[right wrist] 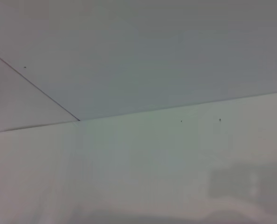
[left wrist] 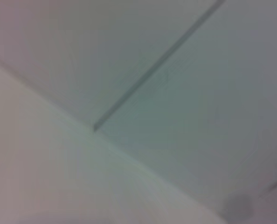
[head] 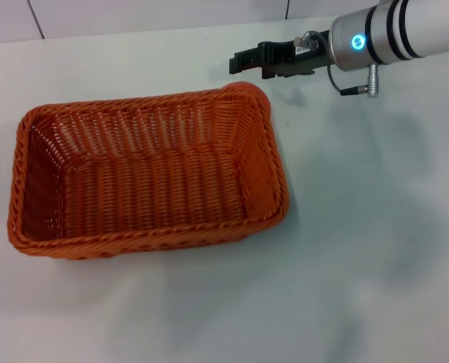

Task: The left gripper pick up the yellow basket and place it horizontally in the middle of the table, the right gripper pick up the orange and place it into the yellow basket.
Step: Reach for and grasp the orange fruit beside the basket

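Basket (head: 149, 178) sits on the white bench (head: 360, 265), long side across the head view, left of centre, upright, nothing inside. The orange peeks out behind the basket's far right corner.

Head view: right hand (head: 243, 64) hangs over the bench just beyond the basket's far right corner, arm coming in from the right, blue light lit. Nothing visibly held; fingers are edge-on, so I can't tell how far apart they are. Left hand not in view.

Left wrist view: only bare bench and wall with a seam. No basket, no fingers.

Right wrist view: same, bench edge meeting wall, nothing to grab.

Judgement: basket looks placed, the orange is the step in hand. Come down centred over the fruit, release low over the basket's middle, clear of the rim.
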